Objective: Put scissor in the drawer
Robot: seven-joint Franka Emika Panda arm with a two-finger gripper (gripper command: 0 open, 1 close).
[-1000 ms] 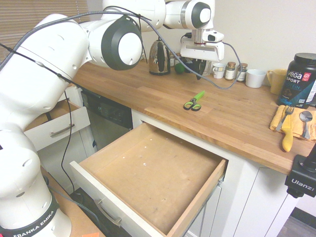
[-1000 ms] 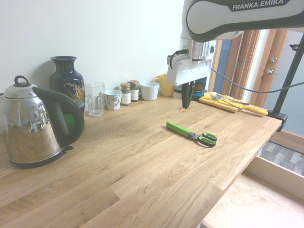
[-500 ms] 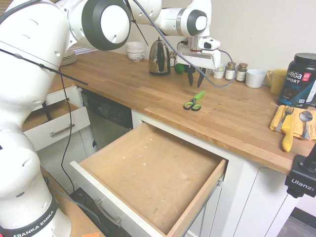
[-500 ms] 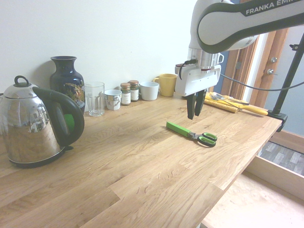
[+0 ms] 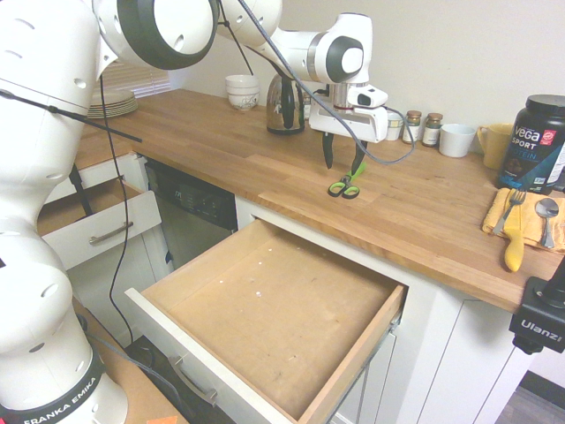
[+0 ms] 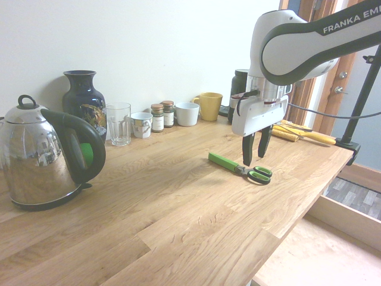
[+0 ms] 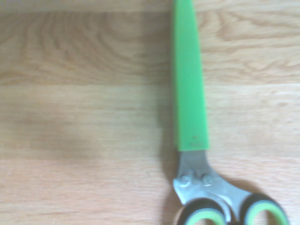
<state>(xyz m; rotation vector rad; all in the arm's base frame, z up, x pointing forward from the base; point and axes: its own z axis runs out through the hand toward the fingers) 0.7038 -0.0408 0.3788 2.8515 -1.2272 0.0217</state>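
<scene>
The scissor point(image 5: 345, 184) lies flat on the wooden countertop, green blade cover pointing toward the wall, handle loops point(image 6: 259, 174) toward the counter's front edge. My gripper point(image 5: 341, 157) hangs well above it, open, with nothing between the fingers; it point(image 6: 256, 150) stands over the pivot end of the scissor. The wrist view shows the green cover point(image 7: 189, 79) and the loops close up. The drawer point(image 5: 265, 309) stands pulled out below the counter, its bare brown bottom empty.
A chrome kettle point(image 6: 44, 158), blue vase point(image 6: 83, 104), glass point(image 6: 119, 123), spice jars point(image 6: 162, 115) and cups line the wall. A yellow cloth with cutlery point(image 5: 523, 221) and a black tub point(image 5: 533, 143) sit at the right. A smaller drawer point(image 5: 97, 225) is open at left.
The gripper has come down and forward from near the wall to well above the scissor, and its fingers have gone from shut to open.
</scene>
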